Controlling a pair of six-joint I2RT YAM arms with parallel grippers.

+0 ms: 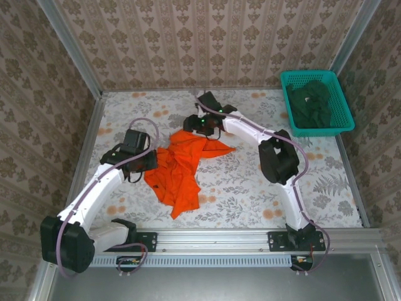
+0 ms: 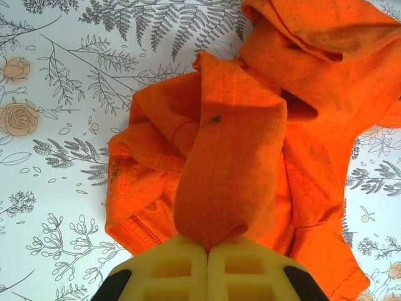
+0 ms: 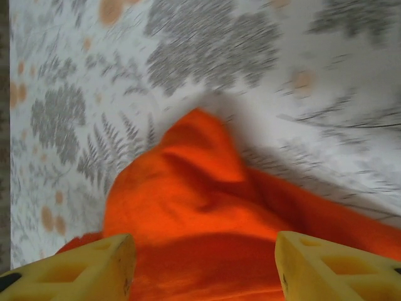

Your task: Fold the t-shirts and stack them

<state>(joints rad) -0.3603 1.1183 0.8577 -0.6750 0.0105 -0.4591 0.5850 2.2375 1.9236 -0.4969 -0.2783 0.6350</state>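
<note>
**Containers.** You have one teal mesh basket [image 1: 308, 74] at the far right corner of the bench [image 1: 263, 188], close to the back wall. Inside it are dark green t-shirts [image 1: 311, 103], bunched in a loose heap and not folded. You cannot count them from the overhead view.

**Task item.** The orange t-shirt [image 1: 182, 172] lies crumpled on the bench, left of centre, between the two arms and well apart from the basket. One lobe runs toward the near edge. Another points right, toward the right arm.

**Left end effector** [image 2: 208, 251]: clenched and grasping the orange t-shirt.
- In the wrist view its two yellow fingers [image 2: 169, 273] are pressed together, with a thick fold of orange cloth pinched at their tips.
- The fold runs away from the pinch and lies over the rest of the bunched shirt.
- A stitched seam follows the fold, and a small dark speck sits on it.
- In the overhead view this end effector is at the shirt's left edge.

**Right end effector** [image 3: 203, 269]: released, with the jaws standing wide apart.
- In the overhead view it is at the far end of the orange t-shirt.
- Its wrist view is blurred. Orange cloth humps up between the two fingers and spans the gap, with the patterned bench beyond.
- You cannot tell whether either pad touches the cloth.
- No cloth is pinched between the fingers.
</note>
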